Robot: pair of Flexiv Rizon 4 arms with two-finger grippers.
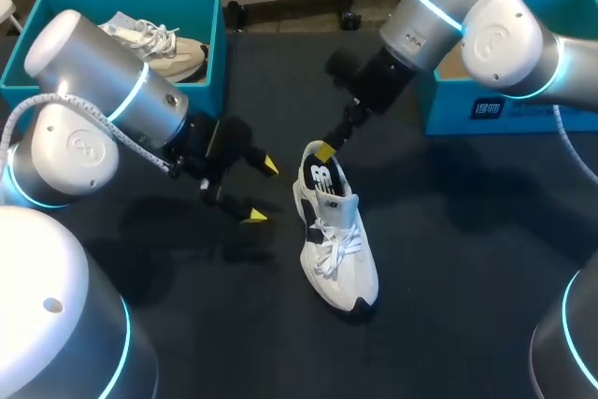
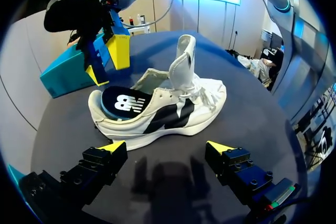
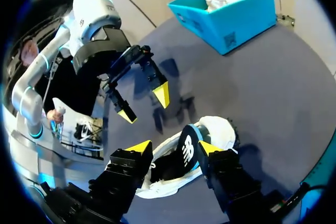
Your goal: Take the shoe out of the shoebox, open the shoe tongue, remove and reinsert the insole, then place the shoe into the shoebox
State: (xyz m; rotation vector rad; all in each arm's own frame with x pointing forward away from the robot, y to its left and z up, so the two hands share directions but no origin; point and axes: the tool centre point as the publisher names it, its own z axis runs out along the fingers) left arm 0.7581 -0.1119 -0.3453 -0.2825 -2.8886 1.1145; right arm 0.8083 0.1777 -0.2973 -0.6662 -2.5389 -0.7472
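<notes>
**Desk:** Where are your hands?

**Me:** My right hand (image 3: pixel 174 147) is over the heel of the shoe (image 1: pixel 341 263), fingers apart. The insole (image 3: pixel 188 149) stands up between them, close against one finger and clear of the other, so I am not gripping it.

**Desk:** And the left?

**Me:** My left hand (image 2: pixel 165 146) is spread wide and holds nothing. It hangs low over the counter (image 1: pixel 467 259), just beside the shoe. Its fingers point at the shoe's side without touching it.

**Desk:** How does the shoe sit?

**Me:** Upright on its sole, about mid-counter, between my two hands. The heel is toward the far edge and the toe toward my base. The tongue (image 2: pixel 184 59) is pulled up and stands nearly vertical. The laces (image 1: pixel 327 249) lie loose over the front. The insole is partly out, with its heel end poking up past the collar and the rest down inside.

**Desk:** The boxes?

**Me:** Two blue ones. The left box (image 1: pixel 210 63) is at the far left corner, with a second, pale shoe (image 1: pixel 173 49) in it. The right box (image 1: pixel 448 109) is at the far right, partly behind my right arm (image 1: pixel 439 16), and I cannot tell what is inside. My shoe is in neither, apart from both.
</notes>
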